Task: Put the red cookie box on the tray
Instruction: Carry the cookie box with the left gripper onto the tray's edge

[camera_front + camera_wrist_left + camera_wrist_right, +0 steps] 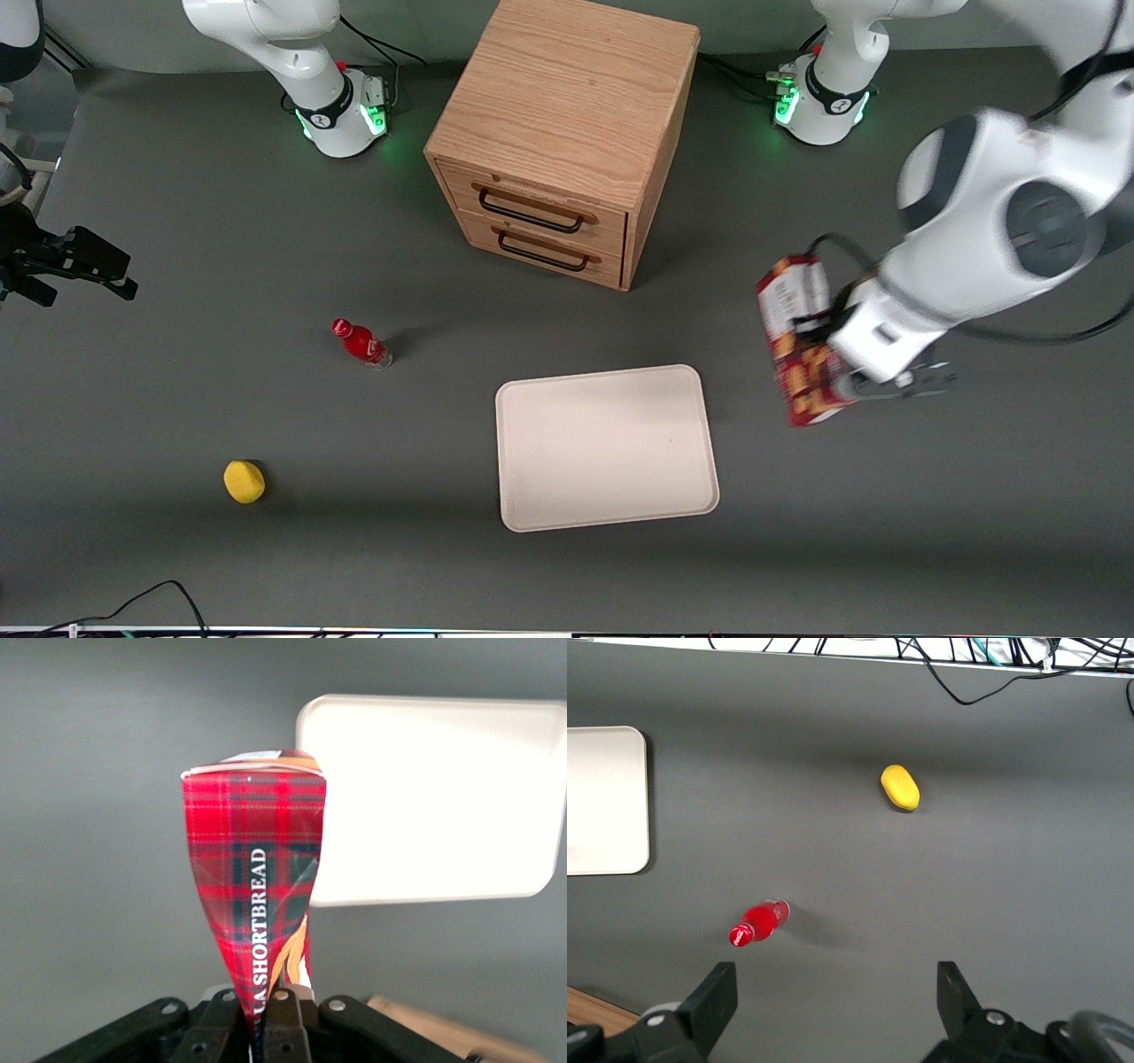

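The red cookie box [797, 350] hangs in the air above the table, beside the tray toward the working arm's end, with its white panel at the upper end. My left gripper [831, 354] is shut on the box, and the carton [257, 904] is pinched flat where the fingers [282, 1019] hold it. The cream-white tray [606, 447] lies flat on the grey table with nothing on it. In the left wrist view the tray [434, 797] shows past the box's free end.
A wooden two-drawer cabinet [562, 133] stands farther from the front camera than the tray. A small red bottle [360, 342] and a yellow lemon-like object [244, 481] lie toward the parked arm's end of the table.
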Robot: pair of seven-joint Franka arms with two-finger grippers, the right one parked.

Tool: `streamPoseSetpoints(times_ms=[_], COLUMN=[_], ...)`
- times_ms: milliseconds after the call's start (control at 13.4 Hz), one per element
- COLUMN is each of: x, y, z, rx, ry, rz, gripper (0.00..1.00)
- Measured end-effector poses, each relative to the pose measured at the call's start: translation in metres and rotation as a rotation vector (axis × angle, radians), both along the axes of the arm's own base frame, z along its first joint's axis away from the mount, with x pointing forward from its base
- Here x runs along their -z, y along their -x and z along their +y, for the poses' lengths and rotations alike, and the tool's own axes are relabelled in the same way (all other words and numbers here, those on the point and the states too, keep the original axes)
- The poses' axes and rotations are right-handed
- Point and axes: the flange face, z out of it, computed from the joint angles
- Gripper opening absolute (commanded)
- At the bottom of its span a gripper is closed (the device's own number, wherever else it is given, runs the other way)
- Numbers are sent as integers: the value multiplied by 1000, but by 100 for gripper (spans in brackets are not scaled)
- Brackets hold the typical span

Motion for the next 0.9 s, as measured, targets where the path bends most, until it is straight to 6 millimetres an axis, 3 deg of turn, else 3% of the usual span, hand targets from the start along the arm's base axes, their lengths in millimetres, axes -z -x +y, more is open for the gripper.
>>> streamPoseSetpoints(times_ms=[224, 373, 448, 522, 597, 896], x=[105, 167, 188, 200, 204, 199], y=[-23, -30, -30, -31, -31, -31], z=[-49, -63, -67, -68, -69, -65], rx=[-43, -53, -53, -47, -41, -65], ry=[-6, -11, -6, 0, 0, -23], rz=[-78, -119, -131, -144, -159, -148], gripper=[0, 0, 0, 55, 100, 100])
